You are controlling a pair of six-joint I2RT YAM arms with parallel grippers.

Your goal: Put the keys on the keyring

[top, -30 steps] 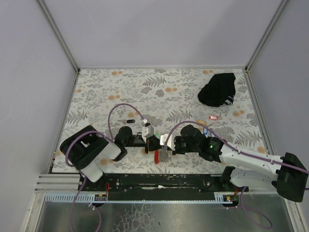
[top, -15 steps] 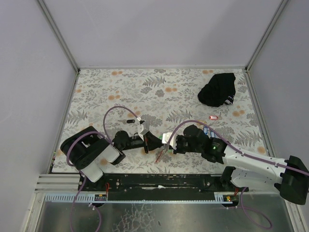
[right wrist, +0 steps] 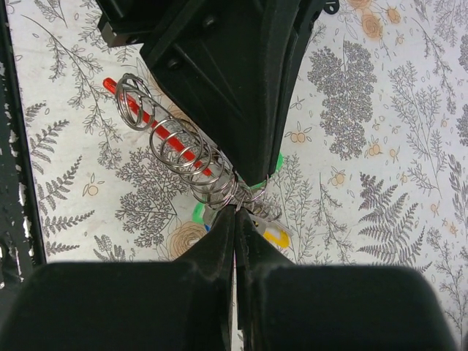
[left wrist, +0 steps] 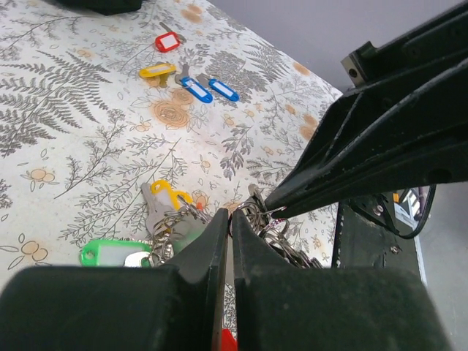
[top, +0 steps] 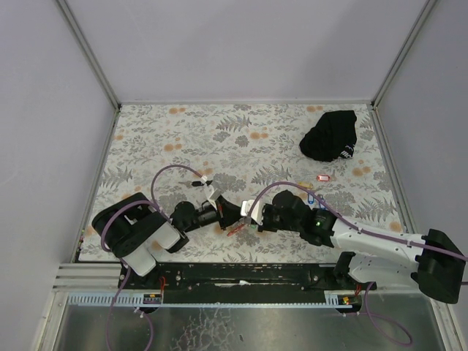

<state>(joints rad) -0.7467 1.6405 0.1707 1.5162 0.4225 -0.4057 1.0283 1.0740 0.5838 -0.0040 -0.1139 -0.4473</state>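
Right wrist view: left jaws and right jaws, pressed together, pinch the keyring at their tips.

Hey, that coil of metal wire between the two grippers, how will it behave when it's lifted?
Probably springy: the keyring is one continuous coiled wire, so it should stretch and spring. The tagged keys on it would likely dangle and shift its weight. Its thin smooth wire could slip from the shut right gripper.
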